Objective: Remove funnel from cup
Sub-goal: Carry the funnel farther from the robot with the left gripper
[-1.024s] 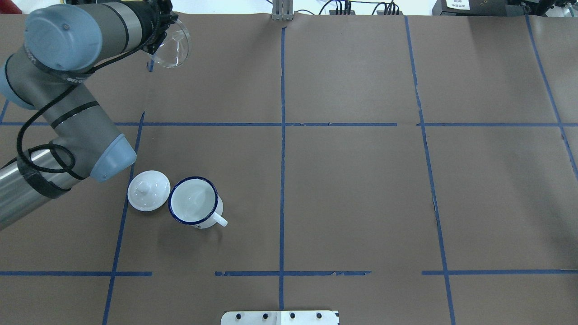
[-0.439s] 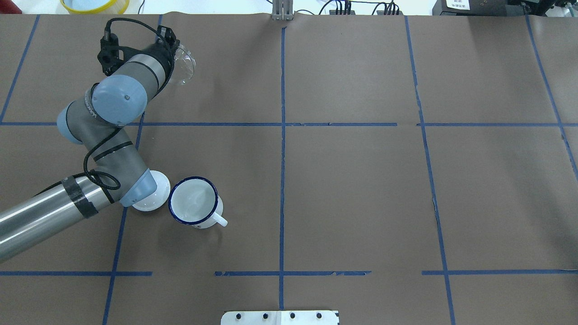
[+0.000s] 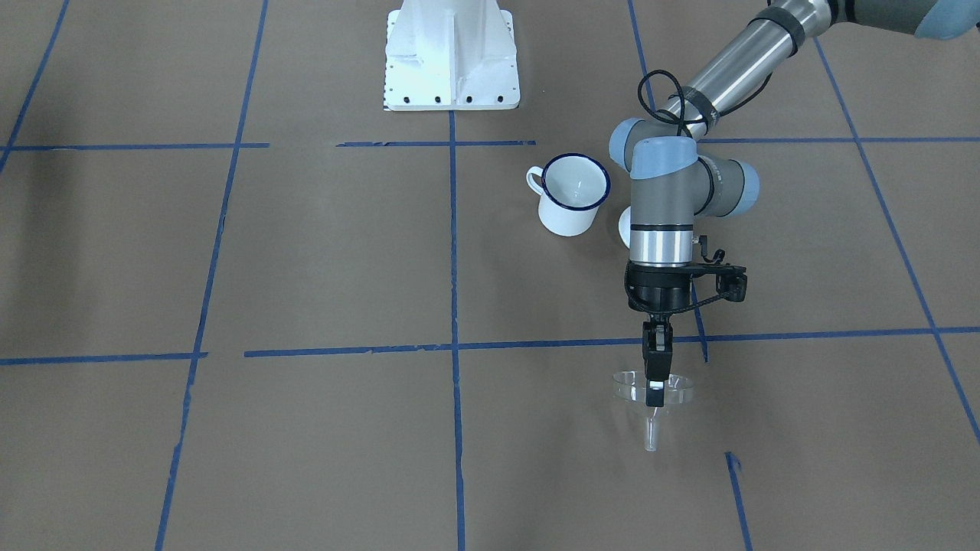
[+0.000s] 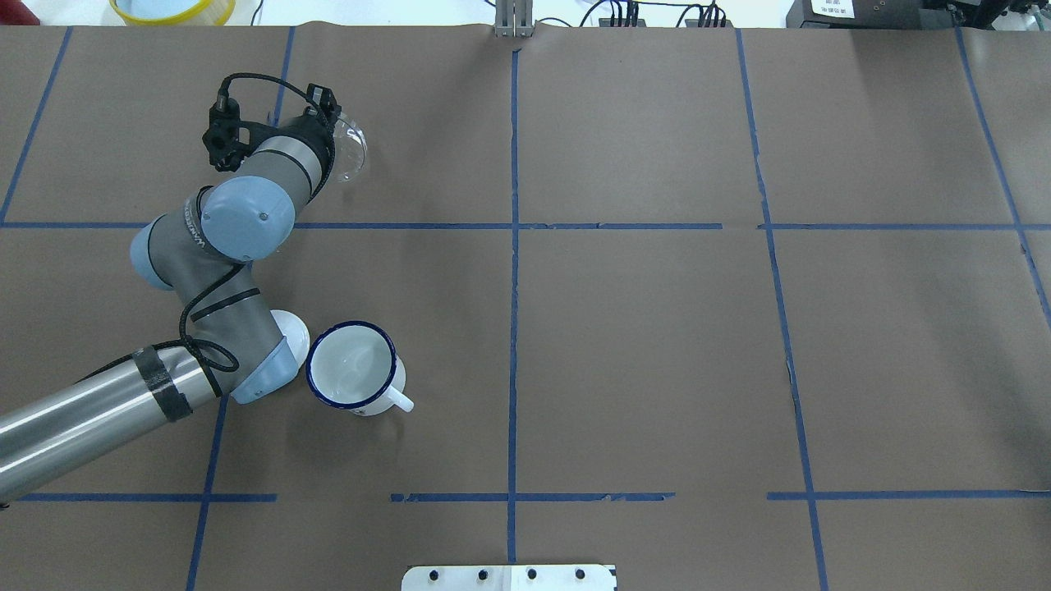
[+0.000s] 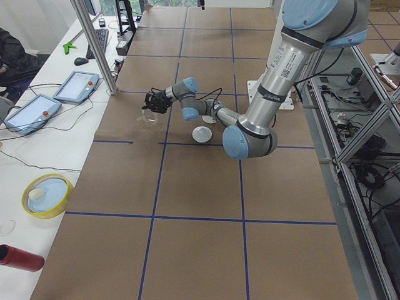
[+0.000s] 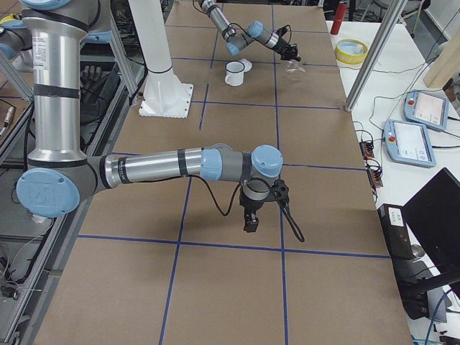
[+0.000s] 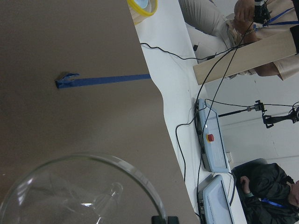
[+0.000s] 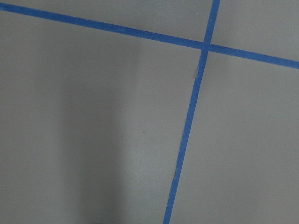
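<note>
The left pincer (image 3: 654, 386) is clamped narrow on the rim of the funnel (image 3: 677, 388), which hangs tilted, spout slanting toward the table's far edge, low over the counter (image 3: 306, 268); whether the spout touches it I cannot tell. The cup (image 3: 573, 195) stands upright well apart, beyond a blue tape line (image 3: 536, 344). A white lid (image 3: 624, 227) sits just beside it, partly hidden by the arm. The right pincer (image 6: 251, 224) hangs over the counter far off; I cannot tell its opening.

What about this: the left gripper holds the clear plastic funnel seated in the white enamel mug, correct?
Wrong: the left gripper holds the clear plastic funnel well away from the white enamel mug, not seated in it; the exterior front-facing view shows this.
</note>
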Robot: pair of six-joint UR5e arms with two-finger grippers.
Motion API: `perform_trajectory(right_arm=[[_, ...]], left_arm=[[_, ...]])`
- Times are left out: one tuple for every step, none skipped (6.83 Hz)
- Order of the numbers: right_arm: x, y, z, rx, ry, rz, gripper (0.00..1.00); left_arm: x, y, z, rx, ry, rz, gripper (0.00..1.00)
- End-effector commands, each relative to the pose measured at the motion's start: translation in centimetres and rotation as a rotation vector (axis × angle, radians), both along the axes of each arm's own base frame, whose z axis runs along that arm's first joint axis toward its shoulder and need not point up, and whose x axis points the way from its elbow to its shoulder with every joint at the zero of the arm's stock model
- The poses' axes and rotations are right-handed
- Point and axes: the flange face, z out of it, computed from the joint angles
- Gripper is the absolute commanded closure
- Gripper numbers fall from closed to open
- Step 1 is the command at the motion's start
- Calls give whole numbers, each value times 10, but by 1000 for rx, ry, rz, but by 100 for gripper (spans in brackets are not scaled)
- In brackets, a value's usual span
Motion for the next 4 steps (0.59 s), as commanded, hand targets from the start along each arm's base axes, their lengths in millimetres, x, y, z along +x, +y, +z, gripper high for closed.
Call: perform_trajectory(right_arm=[[0,0,0,0,0,0,0],[0,0,0,0,0,0,0],[0,0,0,0,0,0,0],[0,0,0,0,0,0,0]], left_arm=[[2,1,6,-1,-25,10,2],[0,3,11,10,-62,30,0],[-1,4,9,23,-83,42,0],[-1,4,9,32,-110,54,0]])
